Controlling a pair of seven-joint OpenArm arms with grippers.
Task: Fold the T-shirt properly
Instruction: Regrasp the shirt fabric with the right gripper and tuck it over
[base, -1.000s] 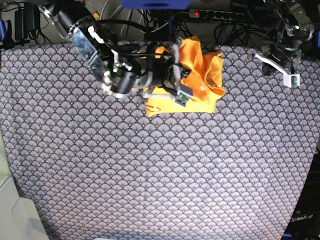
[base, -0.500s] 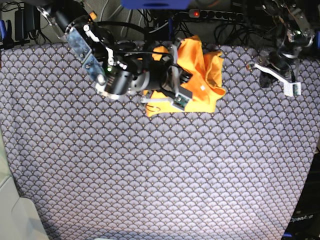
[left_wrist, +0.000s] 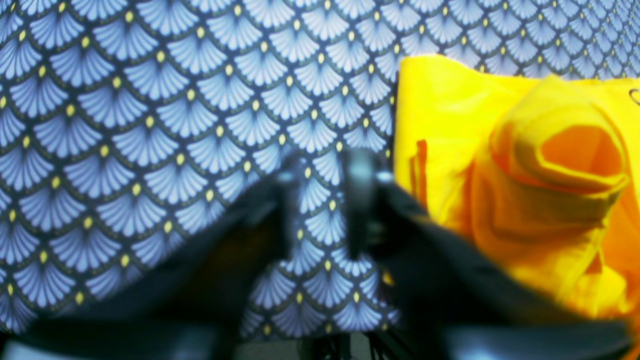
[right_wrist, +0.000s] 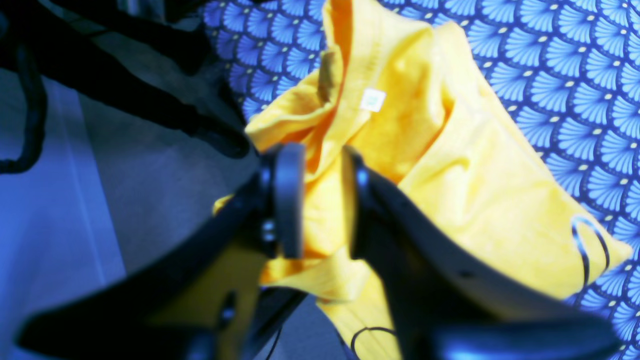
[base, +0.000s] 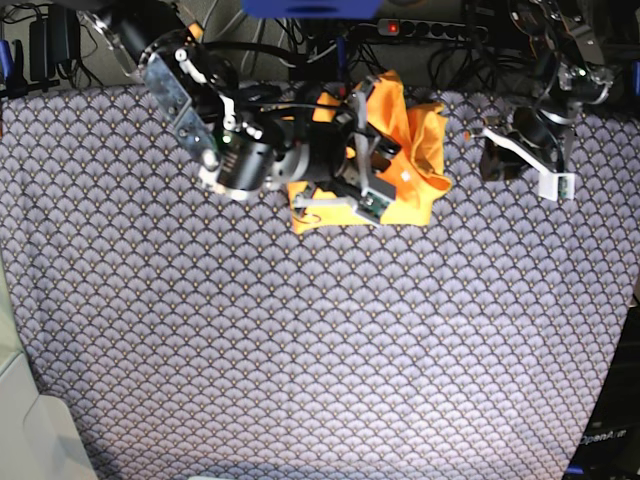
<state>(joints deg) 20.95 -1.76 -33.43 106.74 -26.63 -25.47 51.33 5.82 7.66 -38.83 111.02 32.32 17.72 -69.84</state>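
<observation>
Here the T-shirt (base: 405, 150) lies bunched up at the far edge of the table (base: 300, 350), near the middle, on the purple-grey cloth (base: 250, 330) with little fan shapes. It looks soft, thin and light, so it will flop and sag when lifted, and it will not hold its shape. The best spots to take hold are probably the corners or a hem edge, not the thick lump in the middle. The right fingers (right_wrist: 322, 200) are a little apart, with nothing in the gap between them; the yellow fabric only shows behind them, lower down. The left fingers (left_wrist: 320, 200) are also a little apart, with only cloth showing between them, just beside the shirt's edge. The cloth may make the shirt drag and wrinkle when it slides. There is lots of free room nearer the front to spread it flat. Black cables (base: 300, 40) lie behind the table.
</observation>
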